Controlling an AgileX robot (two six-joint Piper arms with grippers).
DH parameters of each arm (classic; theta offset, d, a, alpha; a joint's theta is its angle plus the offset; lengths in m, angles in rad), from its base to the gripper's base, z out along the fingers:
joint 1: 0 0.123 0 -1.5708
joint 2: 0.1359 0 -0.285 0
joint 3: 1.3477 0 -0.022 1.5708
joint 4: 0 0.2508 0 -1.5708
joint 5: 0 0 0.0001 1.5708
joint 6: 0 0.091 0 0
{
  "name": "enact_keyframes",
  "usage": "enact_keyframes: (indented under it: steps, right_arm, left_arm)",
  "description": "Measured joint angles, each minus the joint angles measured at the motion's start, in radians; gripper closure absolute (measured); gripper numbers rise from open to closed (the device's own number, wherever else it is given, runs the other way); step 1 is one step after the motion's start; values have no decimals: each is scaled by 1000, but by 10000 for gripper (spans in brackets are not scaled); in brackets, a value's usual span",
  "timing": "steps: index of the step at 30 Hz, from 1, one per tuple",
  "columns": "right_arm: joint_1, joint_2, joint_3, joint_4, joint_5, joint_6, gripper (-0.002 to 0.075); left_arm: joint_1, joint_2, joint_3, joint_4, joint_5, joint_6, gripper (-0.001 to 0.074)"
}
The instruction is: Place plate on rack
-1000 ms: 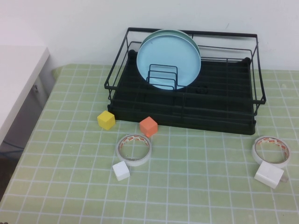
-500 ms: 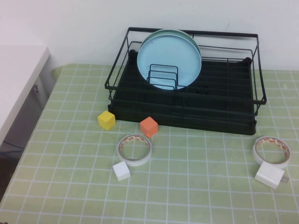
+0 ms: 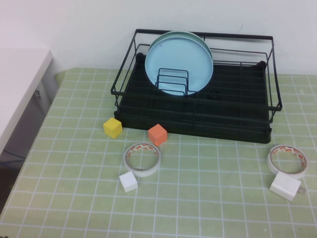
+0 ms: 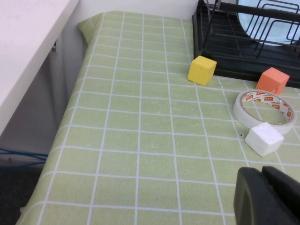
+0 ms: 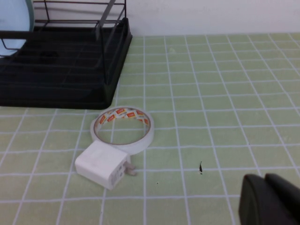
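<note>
Both claws, left (image 4: 268,197) and right (image 5: 271,199), sit far from the racked plate (image 3: 178,62).

Sky-blue plate (image 3: 178,62) in black rack (image 3: 198,106); desk (image 3: 198,198) green with white grid; yellow cube (image 3: 112,127); orange cube (image 3: 157,134); white block (image 3: 128,181); black left end effector (image 4: 269,197) and right end effector (image 5: 272,199).

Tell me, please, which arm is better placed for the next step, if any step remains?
Neither. The plate already stands upright in the rack. The left gripper is held back from the white cube, the right gripper back from the white adapter; both have shut fingers.
</note>
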Motion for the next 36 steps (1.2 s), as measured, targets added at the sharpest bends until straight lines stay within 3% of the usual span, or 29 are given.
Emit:
enact_keyframes:
  steps: [15, 36]
  right_arm:
    - [0, 0, -2, -159, 6, 86, 728]
    - [-9, 0, -2, -177, 6, 94, 728]
  left_arm:
    - [0, 0, 0, 0, 0, 0, 737]
    - [0, 0, 0, 0, 0, 0, 737]
